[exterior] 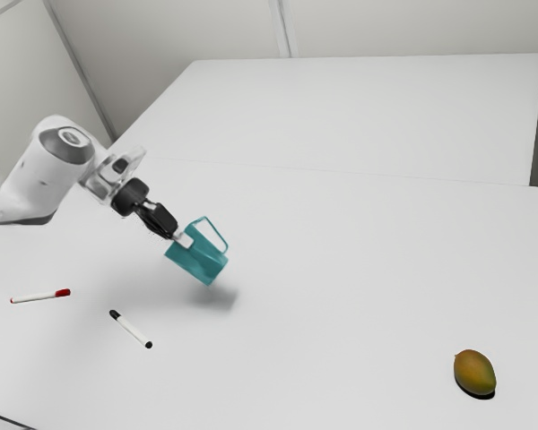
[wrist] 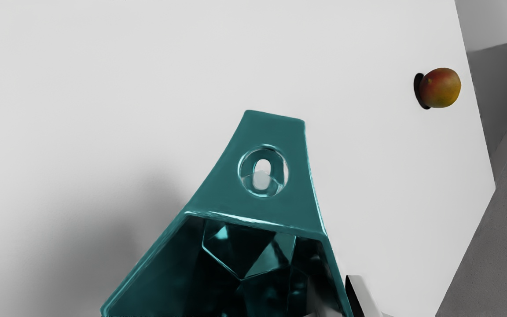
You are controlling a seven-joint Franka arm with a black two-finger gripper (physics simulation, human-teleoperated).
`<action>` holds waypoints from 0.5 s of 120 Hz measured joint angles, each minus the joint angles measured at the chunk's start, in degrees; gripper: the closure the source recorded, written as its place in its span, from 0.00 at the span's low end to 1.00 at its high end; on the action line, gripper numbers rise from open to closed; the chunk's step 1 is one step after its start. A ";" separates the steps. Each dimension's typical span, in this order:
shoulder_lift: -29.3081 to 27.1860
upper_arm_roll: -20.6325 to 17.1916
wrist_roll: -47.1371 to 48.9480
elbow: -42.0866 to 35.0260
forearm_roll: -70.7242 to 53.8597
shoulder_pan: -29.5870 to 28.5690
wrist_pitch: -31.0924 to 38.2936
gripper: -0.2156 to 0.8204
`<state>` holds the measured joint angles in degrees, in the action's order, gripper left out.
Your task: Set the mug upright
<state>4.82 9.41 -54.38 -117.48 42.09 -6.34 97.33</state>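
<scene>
One table (exterior: pixel 368 269), smooth, matt white. One gripper (exterior: pixel 181 238), black, clamped on one wall of the mug (exterior: pixel 199 260), a finger either side. Mug: one, glossy teal, raised off the table, tilted. Exterior view gives its squared loop handle; wrist view, its dark, faceted interior. One mango (exterior: pixel 474 371), ovoid. Exterior view adds two slim white markers: red-capped (exterior: pixel 40 296), black-capped (exterior: pixel 130 329).

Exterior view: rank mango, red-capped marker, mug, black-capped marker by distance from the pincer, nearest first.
1. Mug, held in the pincer
2. Black-capped marker, toward the exterior view's left
3. Red-capped marker, farther to that view's left
4. Mango, well over on the exterior view's right
</scene>
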 joint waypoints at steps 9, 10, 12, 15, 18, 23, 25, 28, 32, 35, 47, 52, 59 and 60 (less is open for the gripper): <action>0.08 -2.45 3.18 4.09 -8.38 1.92 1.95 0.96; 0.09 -2.77 3.55 4.50 -9.28 2.05 2.14 0.96; 0.07 -3.34 4.32 5.17 -10.99 2.31 2.52 0.96; 0.06 -4.10 5.47 5.92 -13.25 2.66 3.09 0.97; 0.11 -4.61 6.58 6.41 -15.12 3.03 3.75 0.97; 0.21 -5.45 8.35 6.90 -18.15 3.19 4.93 0.97; 0.21 -5.85 9.06 7.06 -19.36 3.09 5.41 0.97; 0.24 -6.27 10.10 7.29 -21.05 3.04 6.16 0.97; 0.31 -6.81 11.43 7.51 -23.16 2.86 7.31 0.97; 0.34 -7.22 12.38 7.60 -24.79 2.71 8.24 0.97; 0.67 -8.35 16.41 7.78 -31.17 3.03 11.63 0.97; 0.91 -8.64 18.03 7.77 -32.99 3.38 12.95 0.97; 1.67 -8.89 20.13 7.76 -34.74 3.60 14.78 0.97; 1.76 -8.91 20.41 7.74 -35.00 3.61 15.04 0.97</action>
<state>6.59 0.50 -33.96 -109.74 7.09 -2.74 112.37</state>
